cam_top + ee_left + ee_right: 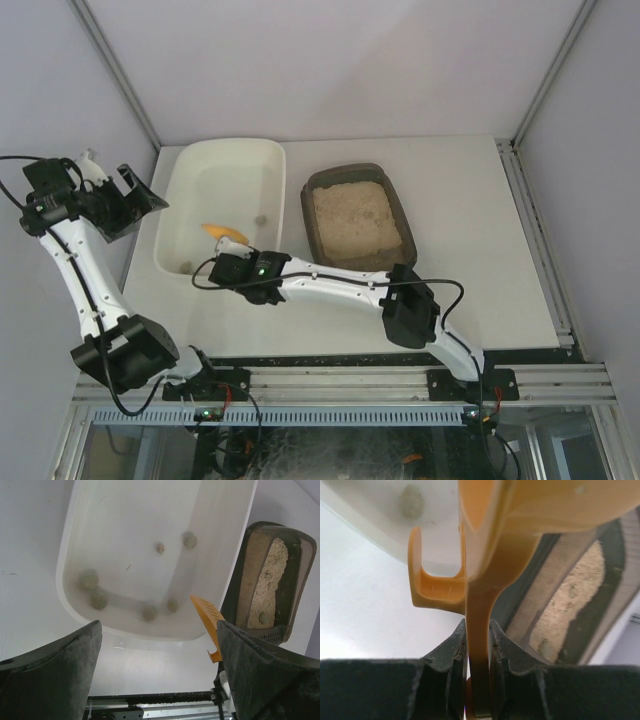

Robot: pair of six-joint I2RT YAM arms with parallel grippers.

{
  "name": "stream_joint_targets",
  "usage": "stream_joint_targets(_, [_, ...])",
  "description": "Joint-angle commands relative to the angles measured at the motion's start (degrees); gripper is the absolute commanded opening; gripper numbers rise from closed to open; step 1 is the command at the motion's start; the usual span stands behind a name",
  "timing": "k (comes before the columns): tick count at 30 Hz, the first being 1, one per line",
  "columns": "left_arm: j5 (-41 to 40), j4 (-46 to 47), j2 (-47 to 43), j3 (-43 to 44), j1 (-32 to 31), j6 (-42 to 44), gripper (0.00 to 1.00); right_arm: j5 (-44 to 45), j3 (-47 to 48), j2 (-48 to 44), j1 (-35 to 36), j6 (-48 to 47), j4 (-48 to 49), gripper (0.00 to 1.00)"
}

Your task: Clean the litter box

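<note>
Right fingers (447, 657) pinch orange scoop (479, 600); left fingers (50, 680) spread.

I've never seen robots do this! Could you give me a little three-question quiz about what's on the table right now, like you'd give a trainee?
1. Fill in: the left hand, near the white tub, has its jaws ___.
2. True or false: the right hand is shut on the handle of the orange scoop.
3. Pick one: the beige litter lies in A) the white tub; B) the dark litter box; C) neither.
Key: 1 open; 2 true; 3 B.
</note>
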Motion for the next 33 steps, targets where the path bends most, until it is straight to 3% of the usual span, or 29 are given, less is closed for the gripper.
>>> stream_joint_targets(1, [1.7, 2.4, -3.0, -0.8, 0.2, -1.4, 1.00, 14.5, -1.7, 0.6, -0.1, -6.1, 4.4, 0.00])
stream_joint_targets(5, [4.8, 2.5, -2.8, -0.5, 0.0, 1.8, 1.00, 14.4, -1.4, -1.0, -0.5, -5.4, 5.5, 0.00])
stream_joint_targets(7, [9.1, 1.8, -2.2, 0.6, -1.0, 5.9, 1.00, 11.5, -2.0, -4.1, -1.3, -2.5, 5.2, 0.00])
stream_joint_targets(10, [8.0, 0.5, 0.3, 6.3, -5.2, 10.0, 1.00, 7.3, -7.0, -11.7, -3.1, 2.5, 6.1, 0.00])
stream_joint_targets(15, [-4.3, -1.2, 7.9, 19.6, -17.3, 14.1, 1.00, 1.3, -23.5, -30.3, -5.5, 11.5, 10.8, 0.00])
stream_joint_targets(18, [-6.6, -2.1, 14.6, 28.0, -24.5, 18.0, 1.00, -3.4, -33.7, -41.5, -8.6, 21.2, 11.5, 0.00])
stream_joint_targets(23, [-17.5, 0.9, 29.9, 43.3, -39.8, 21.9, 1.00, -7.7, -52.7, -60.3, -14.1, 33.7, 17.4, 0.00])
stream_joint_targets(26, [-23.5, 3.0, 38.9, 52.2, -48.5, 25.0, 1.00, -11.0, -60.4, -66.9, -16.9, 38.1, 20.7, 0.00])
stream_joint_targets(28, [-23.5, 6.0, 41.8, 52.8, -53.5, 29.0, 1.00, -16.1, -63.9, -68.5, -19.5, 38.6, 22.9, 0.00])
stream_joint_targets(33, [-20.3, 16.8, 44.0, 46.5, -62.4, 38.5, 1.00, -18.5, -68.3, -70.6, -21.9, 40.4, 25.0, 0.00])
